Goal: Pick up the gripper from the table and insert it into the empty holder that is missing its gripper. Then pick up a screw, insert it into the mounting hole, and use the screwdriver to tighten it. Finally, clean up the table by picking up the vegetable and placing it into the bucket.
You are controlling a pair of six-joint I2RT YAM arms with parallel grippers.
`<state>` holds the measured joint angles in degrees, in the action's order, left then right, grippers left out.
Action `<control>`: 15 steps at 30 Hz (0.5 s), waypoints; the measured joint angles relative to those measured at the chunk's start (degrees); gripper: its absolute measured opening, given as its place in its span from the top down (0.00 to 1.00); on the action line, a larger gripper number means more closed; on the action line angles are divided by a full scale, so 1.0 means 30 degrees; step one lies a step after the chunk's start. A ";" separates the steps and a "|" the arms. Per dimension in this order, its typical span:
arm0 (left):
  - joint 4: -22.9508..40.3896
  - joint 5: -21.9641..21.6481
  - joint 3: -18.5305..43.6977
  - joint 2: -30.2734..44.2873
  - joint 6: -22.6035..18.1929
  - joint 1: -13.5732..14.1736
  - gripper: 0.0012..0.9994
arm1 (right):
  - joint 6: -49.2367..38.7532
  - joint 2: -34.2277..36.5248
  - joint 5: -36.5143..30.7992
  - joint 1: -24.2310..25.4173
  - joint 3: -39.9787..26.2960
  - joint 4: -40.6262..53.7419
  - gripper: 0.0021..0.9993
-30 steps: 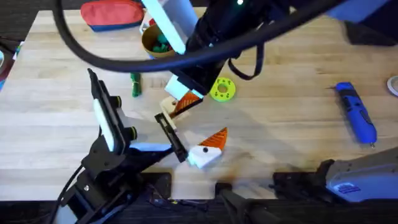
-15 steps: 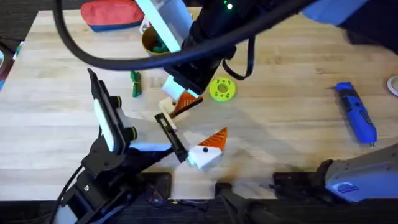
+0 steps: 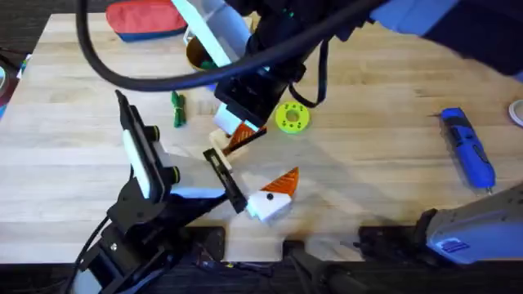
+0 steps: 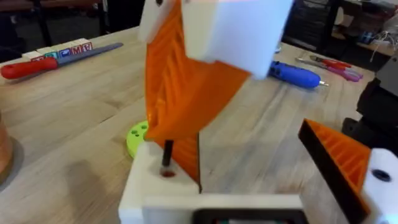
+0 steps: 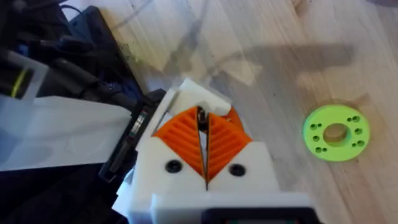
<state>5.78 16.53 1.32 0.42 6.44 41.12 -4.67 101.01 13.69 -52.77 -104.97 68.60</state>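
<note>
My right gripper point(image 3: 243, 133) reaches across the middle and is shut on a small dark screw point(image 4: 166, 152) point(image 5: 200, 117). The screw stands upright with its tip in the hole of the white holder point(image 3: 219, 139) point(image 4: 146, 186) point(image 5: 193, 93). Orange shows against the holder under my pads; I cannot separate the gripper piece from them. The holder is one finger of my left gripper point(image 3: 245, 169), which is open; the other finger point(image 3: 274, 192) point(image 4: 348, 168) carries an orange wedge. The blue screwdriver point(image 3: 468, 147) point(image 4: 295, 73) lies far right. The green vegetable point(image 3: 177, 110) lies left of the holder.
A tan bucket point(image 3: 194, 57) and a red pouch point(image 3: 147, 18) stand at the back. A yellow-green disc with holes point(image 3: 292, 117) point(image 5: 336, 132) lies just right of the holder. A red-handled knife-like tool lies on the table. The right arm hangs large over the back middle.
The right arm has shifted slightly left above the table while its gripper stays at the holder with the screw. The left arm has not moved.
</note>
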 joint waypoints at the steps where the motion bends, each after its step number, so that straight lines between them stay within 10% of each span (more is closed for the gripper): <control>1: 0.0000 0.0000 0.0000 0.0003 -0.0007 0.0000 0.01 | 0.0000 0.0000 0.0046 0.0007 0.0000 0.0000 1.00; 15: -0.0007 0.0000 0.0000 0.0003 -0.0015 0.0000 0.01 | 0.0000 0.0000 0.0257 0.0000 0.0000 0.0019 1.00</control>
<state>5.76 16.53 1.32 0.43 6.39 41.12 -4.67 101.01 14.46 -52.77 -104.97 68.66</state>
